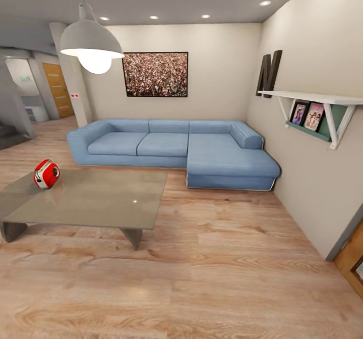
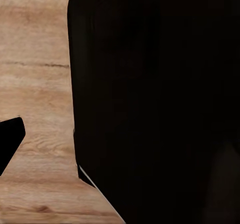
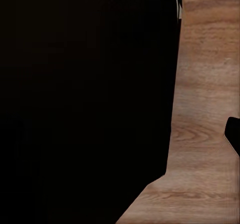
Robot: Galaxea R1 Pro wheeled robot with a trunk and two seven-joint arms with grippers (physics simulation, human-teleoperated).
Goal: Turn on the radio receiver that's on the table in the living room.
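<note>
radio receiver (image 1: pixel 46 173) near table (image 1: pixel 101 200) far-left edge, wood floor (image 1: pixel 227 268) alongside

Red radio receiver (image 1: pixel 46 173) on the low surface (image 1: pixel 101 198) in the living room (image 1: pixel 212 248).
Small, rounded, white-trimmed, it sits tilted near the glossy grey-taupe top's far left corner, before the blue sofa on light plank floor.

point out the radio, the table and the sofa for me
radio (image 1: pixel 46 173), head view, on its red front face
table (image 1: pixel 101 198), head view, on a bare part of its glossy grey top
sofa (image 1: pixel 161 145), head view, on a blue seat cushion
</note>
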